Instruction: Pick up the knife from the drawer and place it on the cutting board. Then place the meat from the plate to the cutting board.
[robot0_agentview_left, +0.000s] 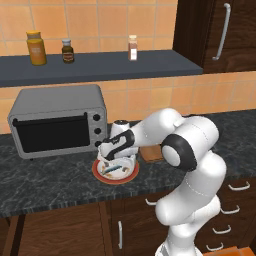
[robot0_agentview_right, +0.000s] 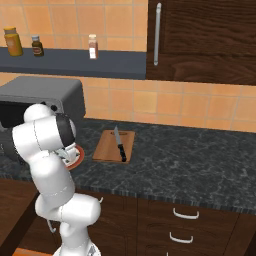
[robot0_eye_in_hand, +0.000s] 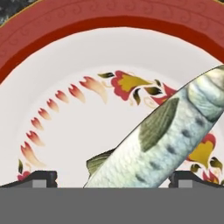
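The claw (robot0_agentview_left: 116, 161) is open, low over the plate (robot0_agentview_left: 131, 174), one finger on each side of the fish (robot0_eye_in_hand: 166, 140) lying on it. The knife (robot0_agentview_right: 119, 144) lies on the cutting board (robot0_agentview_right: 106, 146), beside the plate.

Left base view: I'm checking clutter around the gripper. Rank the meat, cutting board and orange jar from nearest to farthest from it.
Gripper, open, over the plate.
1. Meat: on the plate directly beneath.
2. Cutting board: on the counter, to the right.
3. Orange jar: on the shelf, upper left.
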